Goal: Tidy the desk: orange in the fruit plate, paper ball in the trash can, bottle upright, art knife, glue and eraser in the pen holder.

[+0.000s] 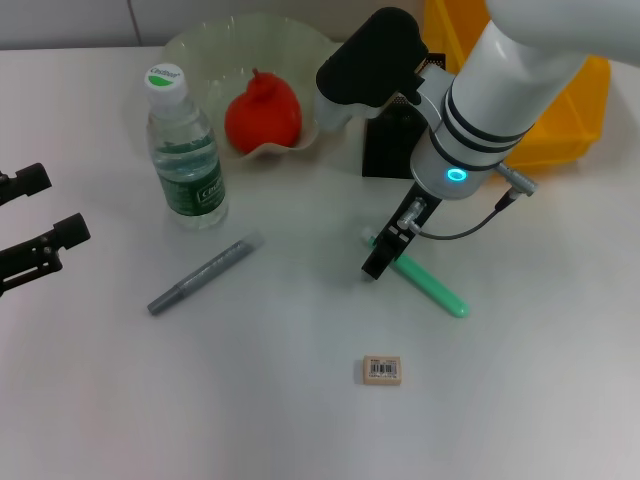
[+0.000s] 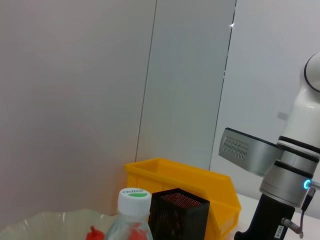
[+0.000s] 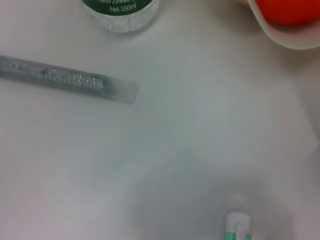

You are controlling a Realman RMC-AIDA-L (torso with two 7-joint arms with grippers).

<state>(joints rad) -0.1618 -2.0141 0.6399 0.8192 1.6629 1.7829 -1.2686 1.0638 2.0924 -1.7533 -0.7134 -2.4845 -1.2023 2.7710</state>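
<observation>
The orange (image 1: 263,112) lies in the pale-green fruit plate (image 1: 200,50). The bottle (image 1: 185,150) stands upright beside the plate. The silver-grey glue (image 1: 205,273) lies on the table in front of the bottle. The mint-green art knife (image 1: 430,283) lies right of centre. My right gripper (image 1: 383,252) hangs directly over its whitish end, which shows in the right wrist view (image 3: 237,225). The eraser (image 1: 381,369) lies nearer the front. The black pen holder (image 1: 385,150) is mostly hidden behind my right arm. The yellow trash can (image 1: 560,120) stands at the back right. My left gripper (image 1: 62,205) is open and empty at the left edge. No paper ball is in view.
The right wrist view also shows the glue (image 3: 65,77), the bottle's base (image 3: 120,10) and the plate rim (image 3: 280,37). The left wrist view shows the bottle cap (image 2: 134,195), pen holder (image 2: 177,215) and trash can (image 2: 185,175) against a wall.
</observation>
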